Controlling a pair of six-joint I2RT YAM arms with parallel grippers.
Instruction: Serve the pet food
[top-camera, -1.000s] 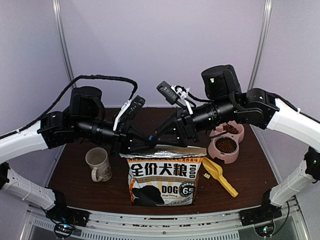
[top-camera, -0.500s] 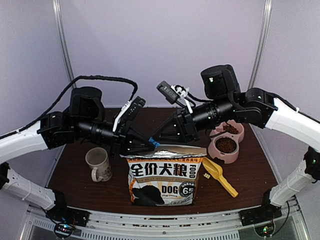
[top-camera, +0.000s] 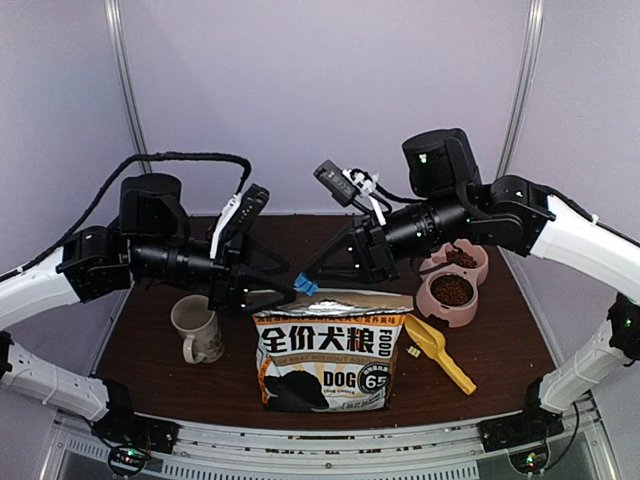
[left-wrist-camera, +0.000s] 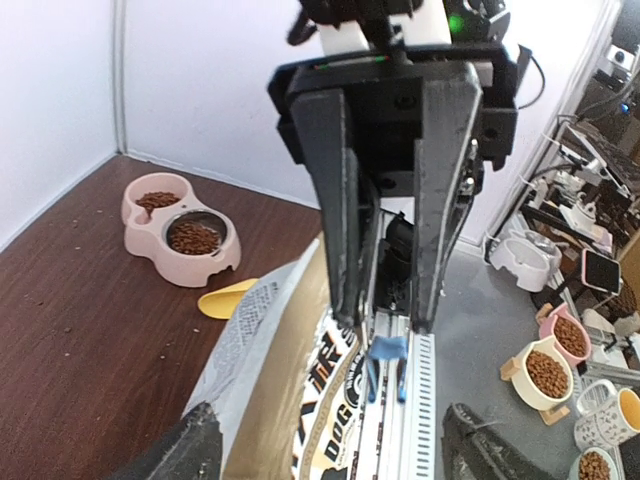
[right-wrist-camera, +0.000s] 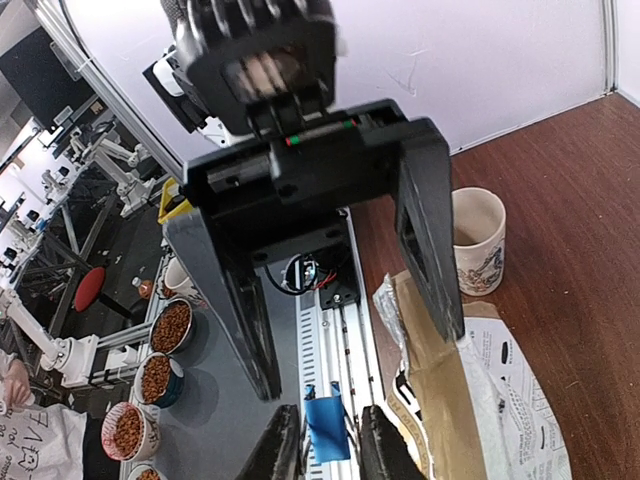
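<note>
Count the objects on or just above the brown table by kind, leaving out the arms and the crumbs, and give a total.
Dog food bag: 1
Mug: 1
Yellow scoop: 1
Pink double bowl: 1
Blue clip: 1
Total: 5

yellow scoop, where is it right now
In the top view the yellow scoop lies on the table, right of the dog food bag and just in front of the pink double bowl.
</note>
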